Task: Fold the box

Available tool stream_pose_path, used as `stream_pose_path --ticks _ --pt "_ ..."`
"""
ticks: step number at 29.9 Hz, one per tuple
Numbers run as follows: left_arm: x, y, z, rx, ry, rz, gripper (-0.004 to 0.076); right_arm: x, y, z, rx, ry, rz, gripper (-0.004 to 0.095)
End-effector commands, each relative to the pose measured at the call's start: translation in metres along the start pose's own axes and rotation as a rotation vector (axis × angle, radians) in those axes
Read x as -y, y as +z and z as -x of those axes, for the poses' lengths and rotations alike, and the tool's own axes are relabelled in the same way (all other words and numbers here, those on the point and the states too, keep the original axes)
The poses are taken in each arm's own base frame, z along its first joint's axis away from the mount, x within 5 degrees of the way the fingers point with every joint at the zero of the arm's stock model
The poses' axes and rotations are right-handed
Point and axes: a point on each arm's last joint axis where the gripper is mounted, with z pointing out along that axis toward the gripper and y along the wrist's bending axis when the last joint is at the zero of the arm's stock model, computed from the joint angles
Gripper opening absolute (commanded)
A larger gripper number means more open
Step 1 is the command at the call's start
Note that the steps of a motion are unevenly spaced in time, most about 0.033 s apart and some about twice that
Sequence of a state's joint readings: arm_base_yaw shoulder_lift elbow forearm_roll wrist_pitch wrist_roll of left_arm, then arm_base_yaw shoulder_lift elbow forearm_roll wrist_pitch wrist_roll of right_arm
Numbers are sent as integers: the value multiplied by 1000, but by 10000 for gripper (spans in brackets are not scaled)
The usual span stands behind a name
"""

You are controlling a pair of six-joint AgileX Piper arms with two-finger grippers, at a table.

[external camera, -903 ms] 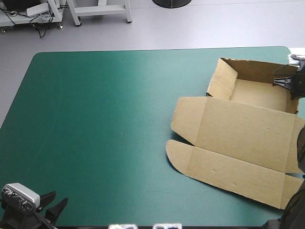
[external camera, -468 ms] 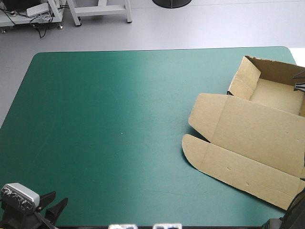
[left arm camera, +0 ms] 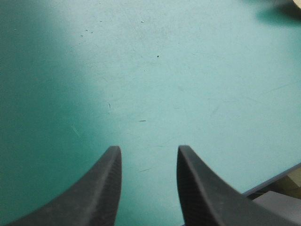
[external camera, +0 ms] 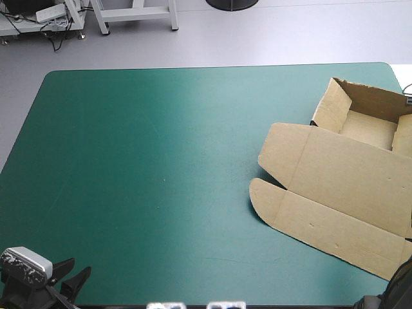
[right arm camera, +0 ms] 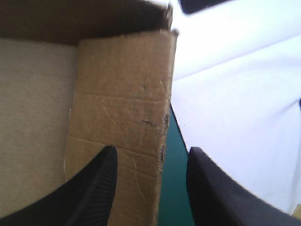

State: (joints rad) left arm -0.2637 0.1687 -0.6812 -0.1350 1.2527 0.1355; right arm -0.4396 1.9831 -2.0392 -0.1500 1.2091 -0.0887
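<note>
Box [external camera: 335, 174]: brown creased board, walls raised, lid flat, flap corners rounded.

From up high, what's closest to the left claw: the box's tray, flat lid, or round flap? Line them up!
From the left claw:
1. Round flap, sticking out leftmost, on the near side.
2. Flat lid, in the middle.
3. Tray, far right corner.

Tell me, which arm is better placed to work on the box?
Probably right: the right pincer stands open at the side wall of the box; the left pincer hangs over bare teal-green cover, far away.
</note>
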Motion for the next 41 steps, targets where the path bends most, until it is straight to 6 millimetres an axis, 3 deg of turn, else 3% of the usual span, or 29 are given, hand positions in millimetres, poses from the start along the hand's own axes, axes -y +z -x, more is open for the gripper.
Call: stream_pose_path --ticks 1,4,8,9,13,15,18,22,24,28,34,41 --pt "1 -2 1 -37 -5 -14 275 18 -106 8 284 38 -48 437" --pt "1 -2 2 -26 -5 -13 275 21 -161 1 434 65 -23 348" --pt "0 -2 4 -10 -6 -11 275 10 -228 -21 601 63 143 25" --pt "0 -2 5 0 -5 -7 275 4 -246 -28 645 39 213 -13" --pt "-2 -2 9 51 12 16 275 -15 -307 -59 797 -29 441 4" --pt "-4 -2 11 73 21 39 275 -23 -336 -80 848 -76 471 4" --pt "-6 -3 12 85 62 57 275 -33 -367 -116 888 -148 484 4" --pt "-6 -3 12 84 73 62 275 -36 -388 -175 881 -209 493 4" --pt "-6 -2 12 82 93 62 275 -34 -388 -205 871 -223 518 4" --pt "-6 3 9 59 120 60 275 -26 -366 -254 819 -178 469 2" --pt "-7 22 -6 -13 112 48 275 -26 -303 -318 743 -102 400 2" --pt "-6 30 -18 -6 103 38 275 -44 -219 -367 666 -29 432 0"
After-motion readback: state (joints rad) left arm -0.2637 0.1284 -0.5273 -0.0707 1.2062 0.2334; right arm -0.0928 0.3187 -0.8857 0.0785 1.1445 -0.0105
